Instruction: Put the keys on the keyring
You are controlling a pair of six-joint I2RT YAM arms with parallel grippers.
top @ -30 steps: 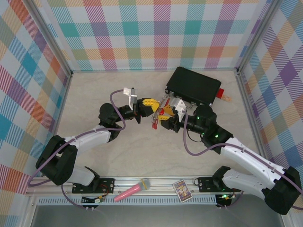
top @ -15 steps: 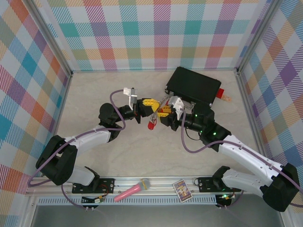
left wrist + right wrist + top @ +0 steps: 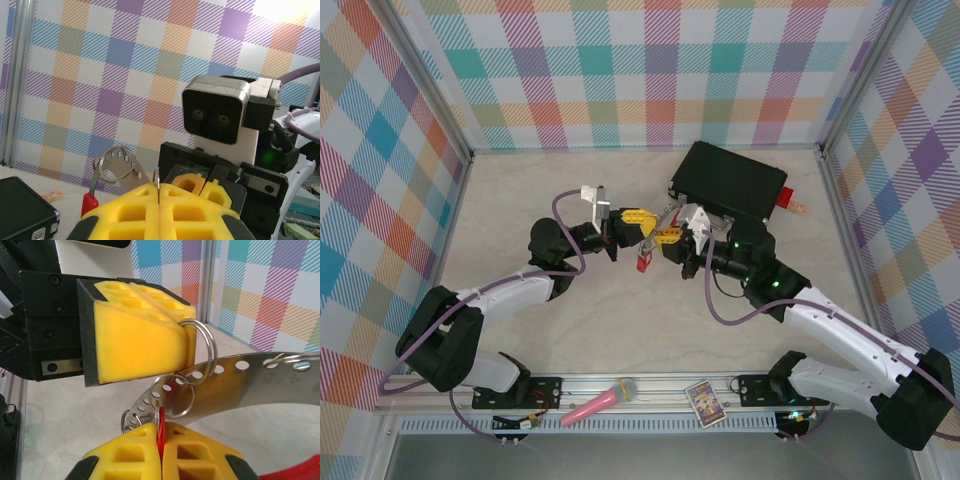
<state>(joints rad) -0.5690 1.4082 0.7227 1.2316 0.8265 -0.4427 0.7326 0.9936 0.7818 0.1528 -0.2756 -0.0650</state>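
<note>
Fingertips are meeting over the middle of the table (image 3: 520, 200) in the top view: the left gripper (image 3: 642, 224) is reaching in from 9 o'clock and the right gripper (image 3: 667, 238) from 3 o'clock, each with its yellow pads pressed together. What looks like a hanging red tag (image 3: 643, 262) is dangling at 6 o'clock of that meeting point, while a black case (image 3: 730, 182) is lying at 1 o'clock of it. In the left wrist view, the left gripper (image 3: 159, 210) is squeezing a thin metal edge (image 3: 157, 179) between its shut pads. At 10 o'clock of it, a round loop (image 3: 117, 166) is overlapping the perforated grey band of the keyring (image 3: 141, 175). In the right wrist view, the right gripper (image 3: 161, 455) is clamping one red key (image 3: 161, 432) edge-on between closed pads, and the key's small loop (image 3: 172, 395) is standing at 12 o'clock against the keyring's band, which is arching away toward 3 o'clock. At 11 o'clock, the left gripper's yellow tip is pinching a wire ring (image 3: 202, 347) that seems to be passing through a hole in that band.
</note>
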